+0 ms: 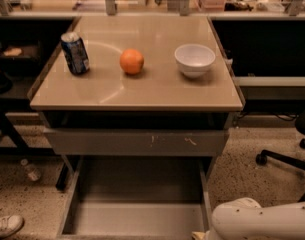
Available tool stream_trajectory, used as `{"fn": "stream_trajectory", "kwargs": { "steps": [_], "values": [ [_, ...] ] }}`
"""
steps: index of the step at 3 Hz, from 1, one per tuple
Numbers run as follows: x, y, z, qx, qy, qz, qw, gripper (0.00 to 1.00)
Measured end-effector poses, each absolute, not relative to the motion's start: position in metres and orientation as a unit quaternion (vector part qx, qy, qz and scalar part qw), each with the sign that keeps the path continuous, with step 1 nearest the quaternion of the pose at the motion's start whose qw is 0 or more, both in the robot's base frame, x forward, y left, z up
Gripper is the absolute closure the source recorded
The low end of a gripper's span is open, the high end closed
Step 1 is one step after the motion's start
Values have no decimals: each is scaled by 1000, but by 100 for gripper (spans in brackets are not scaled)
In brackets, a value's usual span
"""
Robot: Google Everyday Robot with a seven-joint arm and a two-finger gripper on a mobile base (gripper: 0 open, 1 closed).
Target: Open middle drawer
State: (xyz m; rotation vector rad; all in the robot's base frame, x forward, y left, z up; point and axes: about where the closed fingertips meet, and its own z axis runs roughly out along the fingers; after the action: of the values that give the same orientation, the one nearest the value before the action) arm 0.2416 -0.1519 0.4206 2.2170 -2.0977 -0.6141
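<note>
The middle drawer [137, 209] stands pulled far out below the cabinet, and its bare grey tray is open to view. Its flat front runs off the bottom edge of the view. Above it is the taller front with white scratch marks [137, 142], which is shut. My white arm [262, 220] comes in at the bottom right, by the drawer's right front corner. My gripper lies below the bottom edge of the view, at the end of that arm, and does not show.
On the tan table top [157, 91] stand a blue soda can [75, 53], an orange [131, 61] and a white bowl [194, 59]. An office chair base [287, 156] is on the floor at right. A shoe [6, 225] and a bottle [30, 170] lie on the floor at left.
</note>
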Motion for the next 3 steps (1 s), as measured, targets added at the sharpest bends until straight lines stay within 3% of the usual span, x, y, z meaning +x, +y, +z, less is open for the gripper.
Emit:
{"fn": "stream_trajectory", "kwargs": {
  "steps": [3],
  "values": [
    [201, -172, 432, 685, -697, -211, 25, 0]
  ]
}}
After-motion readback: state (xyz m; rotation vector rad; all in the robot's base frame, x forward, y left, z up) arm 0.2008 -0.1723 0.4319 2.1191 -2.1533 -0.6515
